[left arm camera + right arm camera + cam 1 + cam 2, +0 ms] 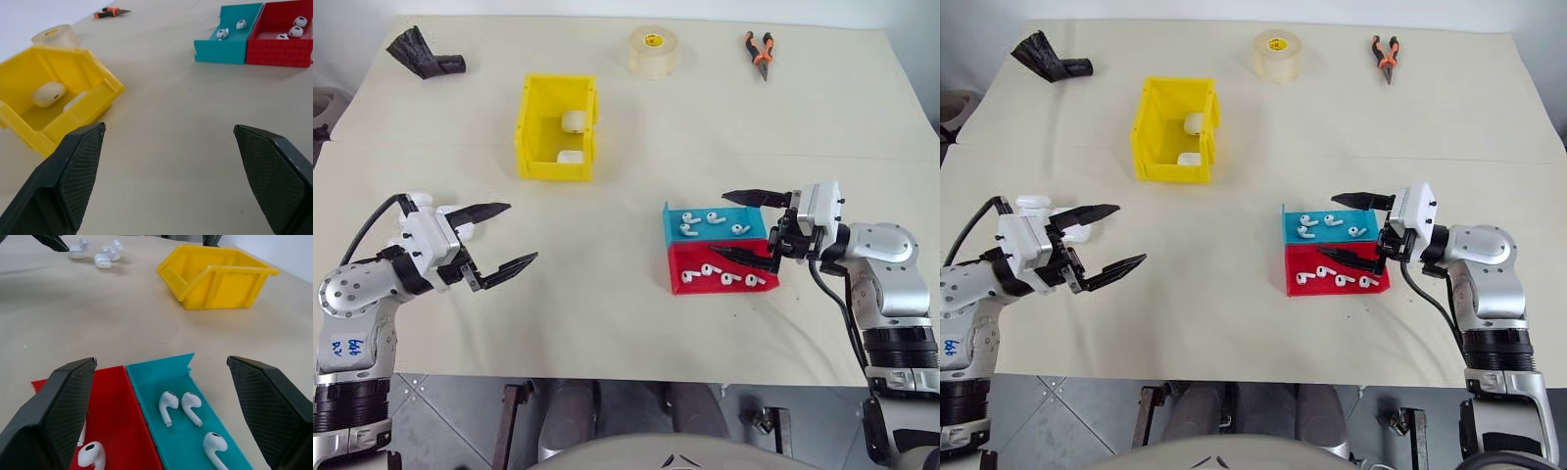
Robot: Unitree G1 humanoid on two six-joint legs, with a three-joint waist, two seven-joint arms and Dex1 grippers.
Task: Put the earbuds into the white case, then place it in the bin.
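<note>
Several earbuds lie in a blue tray (677, 221) and a red tray (677, 279) at the right; three earbuds show close up in the blue tray. My right gripper (719, 223) hovers open over these trays, pointing left, holding nothing. The yellow bin (533, 127) stands at the middle back with a white case (574, 121) and a second one (570, 157) inside. My left gripper (522, 233) is open and empty at the left front. More white cases (102, 259) lie on the table beside and partly under it.
At the back of the table sit a roll of clear tape (653, 51), orange-handled pliers (760, 51) and a black object (426, 57) at the back left. Bare cloth stretches between the two grippers and in front of the bin.
</note>
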